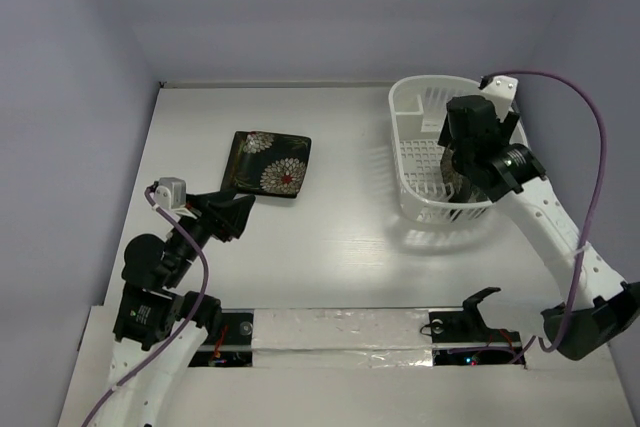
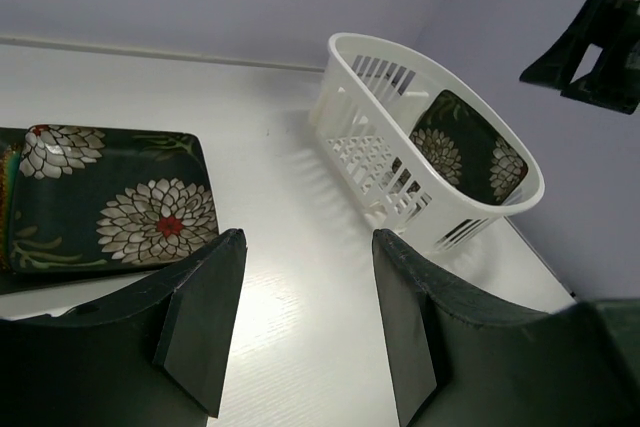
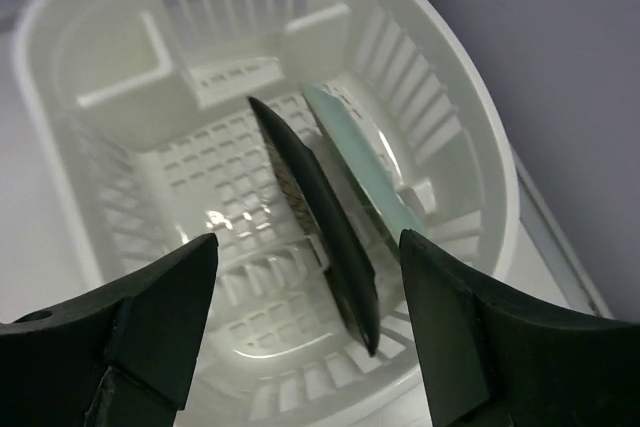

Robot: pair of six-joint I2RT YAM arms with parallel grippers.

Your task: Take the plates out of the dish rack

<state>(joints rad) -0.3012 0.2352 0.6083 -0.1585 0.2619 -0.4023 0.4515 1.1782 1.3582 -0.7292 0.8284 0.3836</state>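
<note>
The dish rack (image 3: pixel 200 177) stands at the far right of the table (image 1: pixel 340 237). Two plates stand on edge inside it, side by side. One is a black plate (image 3: pixel 325 222). The other is a pale green plate (image 3: pixel 350 147), just behind the black one and nearer the rack's right wall. The right hand (image 3: pixel 305 322) hangs over the rack with its fingers spread wide and nothing gripped between them. From its own camera, the black plate's near end lies in the gap between the fingers.

A flowered plate (image 1: pixel 270 162) lies flat on the table, well left of the rack. The left hand (image 2: pixel 305 322) is low over the table just in front of that plate. It too is wide open and holds nothing.
</note>
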